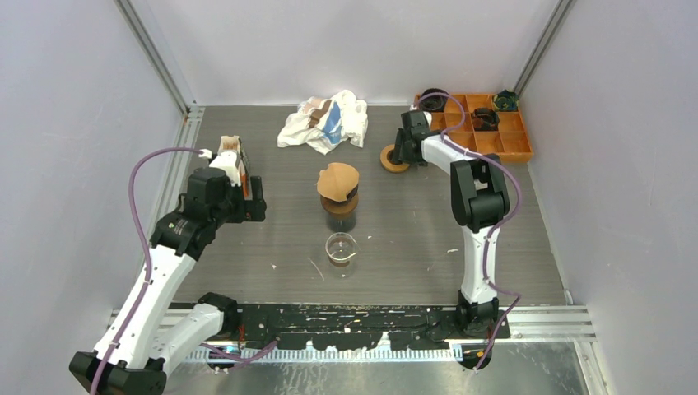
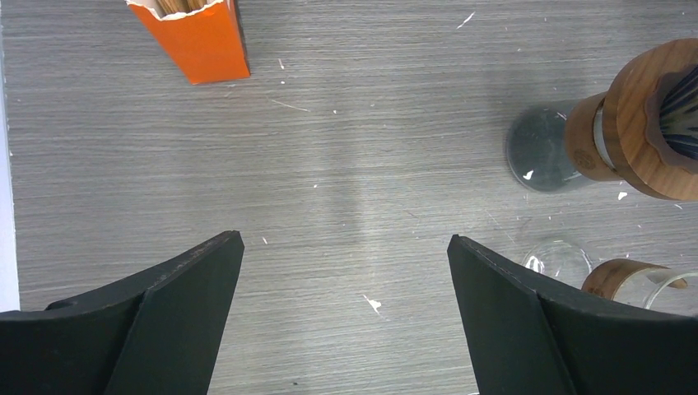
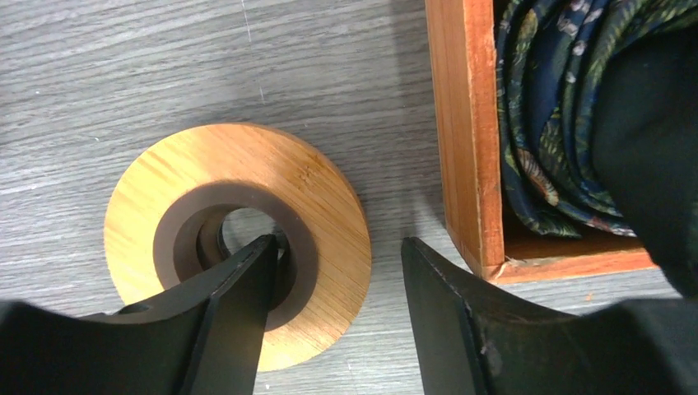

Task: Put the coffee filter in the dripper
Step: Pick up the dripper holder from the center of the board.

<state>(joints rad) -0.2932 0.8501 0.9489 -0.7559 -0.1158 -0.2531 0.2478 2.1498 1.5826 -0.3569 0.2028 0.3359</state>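
Right gripper: jaws part-open, straddling wooden ring, one finger in its hole, nothing clamped. Coffee filter lies atop dripper, well apart to its left. Left gripper spread wide, empty. Paper, likely light, floppy, easily creased; pinch rim gently.

Light: bright, even, diffuse, from overhead. Shadows: soft, on the table beneath my right gripper. Focus: my fingertips slightly soft.
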